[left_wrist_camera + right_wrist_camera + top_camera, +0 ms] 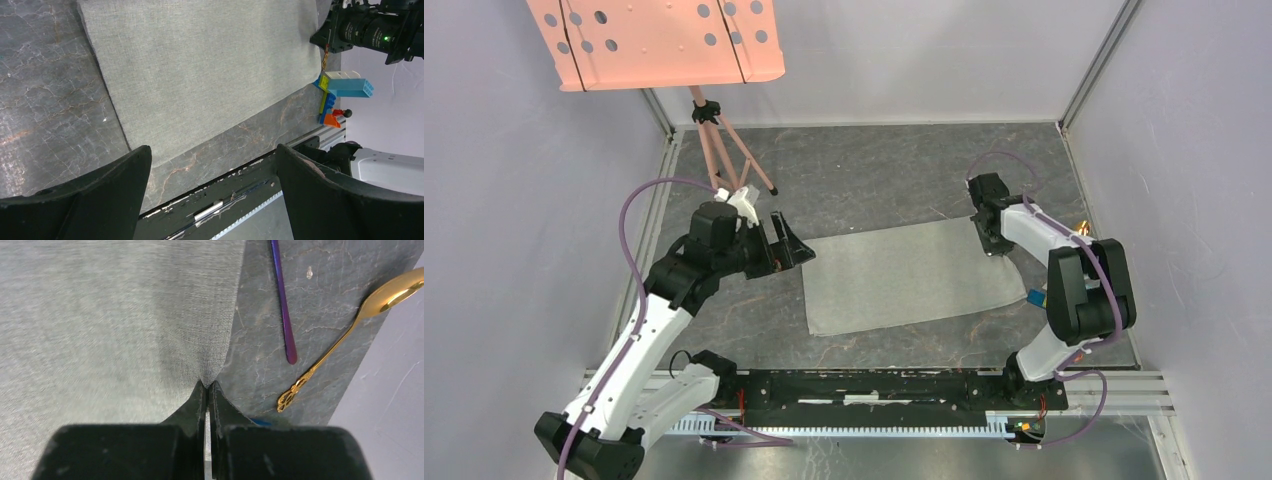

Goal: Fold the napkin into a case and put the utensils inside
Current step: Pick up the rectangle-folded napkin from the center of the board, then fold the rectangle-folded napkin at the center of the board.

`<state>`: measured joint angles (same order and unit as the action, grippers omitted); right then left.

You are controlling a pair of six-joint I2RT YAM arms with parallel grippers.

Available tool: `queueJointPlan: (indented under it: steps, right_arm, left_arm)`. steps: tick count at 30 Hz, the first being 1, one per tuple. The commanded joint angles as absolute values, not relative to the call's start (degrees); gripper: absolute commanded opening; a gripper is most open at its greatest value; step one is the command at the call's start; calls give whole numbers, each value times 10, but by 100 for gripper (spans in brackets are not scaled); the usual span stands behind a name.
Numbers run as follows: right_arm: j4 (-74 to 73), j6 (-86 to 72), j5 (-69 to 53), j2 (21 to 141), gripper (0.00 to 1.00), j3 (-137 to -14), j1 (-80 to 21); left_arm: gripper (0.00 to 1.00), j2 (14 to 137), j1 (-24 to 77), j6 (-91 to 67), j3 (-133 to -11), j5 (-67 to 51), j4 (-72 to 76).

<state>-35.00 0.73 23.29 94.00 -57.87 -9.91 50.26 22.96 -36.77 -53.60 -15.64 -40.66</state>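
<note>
table (874,180): dark marbled slab
napkin (904,275): grey, flat, unfolded, table centre
left gripper (789,245): napkin's 9 o'clock, jaws spread wide, holding nothing
right gripper (207,385): clenched on napkin edge, right side
blocks (340,92): napkin's 4 o'clock
spoon (350,330): gold, bare table, napkin's 3 o'clock
purple handle (282,300): between spoon and napkin, head out of frame

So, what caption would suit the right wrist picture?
Right gripper pinches the napkin edge; purple handle and gold spoon lie beside.

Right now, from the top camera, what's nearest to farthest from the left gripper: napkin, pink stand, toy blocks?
1. napkin, just right of the left gripper.
2. pink stand, behind it, its feet closest.
3. toy blocks, far right.
</note>
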Motion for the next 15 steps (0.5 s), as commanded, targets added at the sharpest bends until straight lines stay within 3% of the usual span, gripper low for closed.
queueJointPlan:
  steps: [1,8,15]
  right_arm:
    - [-363,21,251,905,0,-606,-153]
    - [-385,-56,151,891,0,-632,-310]
    - [-301,-139,37,948,0,-673,-451]
  left_arm:
    - [100,474,231,-352,-524,-162,-413]
    - [100,463,231,-362,-514,-152,-412]
    - [100,461,231,-368,-515,-149,-412]
